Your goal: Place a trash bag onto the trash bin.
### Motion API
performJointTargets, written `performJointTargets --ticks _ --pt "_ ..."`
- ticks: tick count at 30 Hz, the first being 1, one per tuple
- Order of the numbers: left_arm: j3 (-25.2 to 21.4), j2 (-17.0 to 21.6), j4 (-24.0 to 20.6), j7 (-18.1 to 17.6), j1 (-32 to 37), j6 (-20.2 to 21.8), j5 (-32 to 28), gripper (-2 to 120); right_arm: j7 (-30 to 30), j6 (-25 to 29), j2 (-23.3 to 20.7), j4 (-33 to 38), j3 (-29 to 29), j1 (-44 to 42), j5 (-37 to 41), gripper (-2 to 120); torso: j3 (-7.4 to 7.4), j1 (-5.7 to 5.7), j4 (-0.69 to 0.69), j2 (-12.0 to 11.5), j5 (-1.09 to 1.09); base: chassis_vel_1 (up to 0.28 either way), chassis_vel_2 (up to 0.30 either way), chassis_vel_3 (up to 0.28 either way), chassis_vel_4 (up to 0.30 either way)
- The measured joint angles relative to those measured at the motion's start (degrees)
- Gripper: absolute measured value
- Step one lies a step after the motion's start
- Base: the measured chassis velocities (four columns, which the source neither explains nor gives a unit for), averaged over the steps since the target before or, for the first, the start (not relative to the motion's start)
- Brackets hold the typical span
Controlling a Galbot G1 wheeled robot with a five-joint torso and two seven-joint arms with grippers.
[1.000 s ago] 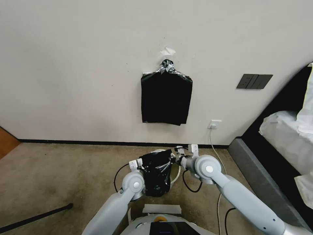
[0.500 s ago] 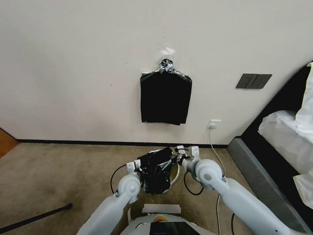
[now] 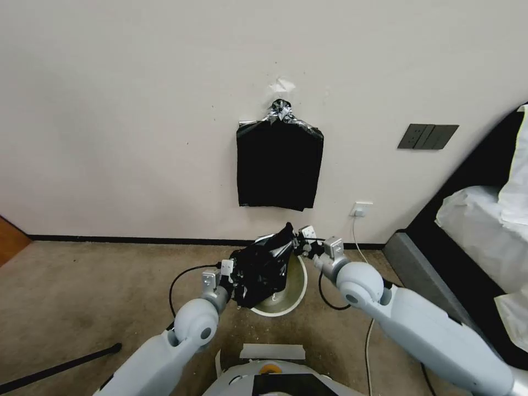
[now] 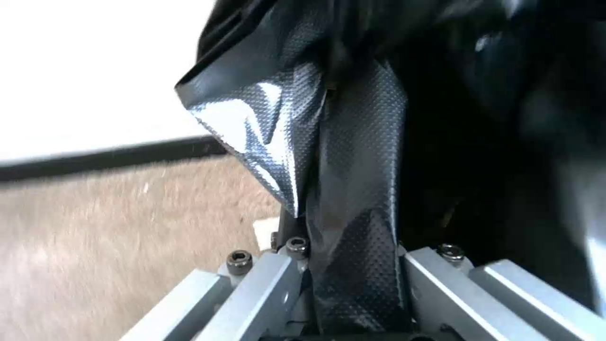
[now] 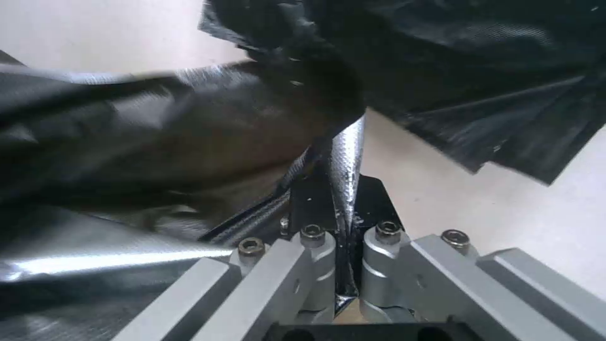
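The trash bag (image 3: 262, 267), thin, glossy and crinkled, hangs stretched between my two grippers over the carpet near the wall. My left gripper (image 3: 235, 278) is shut on its lower left edge; the left wrist view shows the film (image 4: 353, 156) pinched between the fingers (image 4: 278, 284). My right gripper (image 3: 297, 247) is shut on the higher right corner, with the bag (image 5: 189, 132) clamped between its fingers (image 5: 316, 265). The trash bin (image 3: 292, 296), round and cream-white, stands on the floor just below and behind the bag, which covers its left part.
A flat bundle of black bags (image 3: 279, 165) hangs taped on the wall above. A wall socket (image 3: 362, 209) with a white cable (image 3: 360, 247) is at right, beside a dark bed frame (image 3: 434, 297). A black rod (image 3: 60, 364) lies at left, and white tape (image 3: 273, 351) sits near my base.
Both arms have moved upward. The bag has risen and stretched out, its right corner now higher, and more of the bin's inside shows beneath it.
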Motion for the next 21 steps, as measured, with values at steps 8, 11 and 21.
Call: performJointTargets --ticks 8,11,21 --pt "-4.1 1.3 -1.4 7.8 2.9 -7.9 2.8 1 -3.6 0.2 -4.4 -2.0 2.0 -1.9 2.2 0 0.00 0.00 -0.01 0.0 0.01 0.000 0.000 0.000 0.000" --pt "-5.7 0.1 -1.4 8.1 3.1 -11.0 -2.5 1 -7.1 0.4 -7.9 -1.2 5.8 -7.6 3.0 0 -0.01 0.00 -0.02 0.0 0.01 0.000 0.000 0.000 0.000" --pt "-8.5 -3.6 -0.4 4.3 2.3 -12.9 -10.7 1 -11.2 4.3 -9.5 3.5 15.9 -22.3 1.4 0 -0.01 0.00 -0.01 0.0 -0.01 0.000 0.000 0.000 0.000"
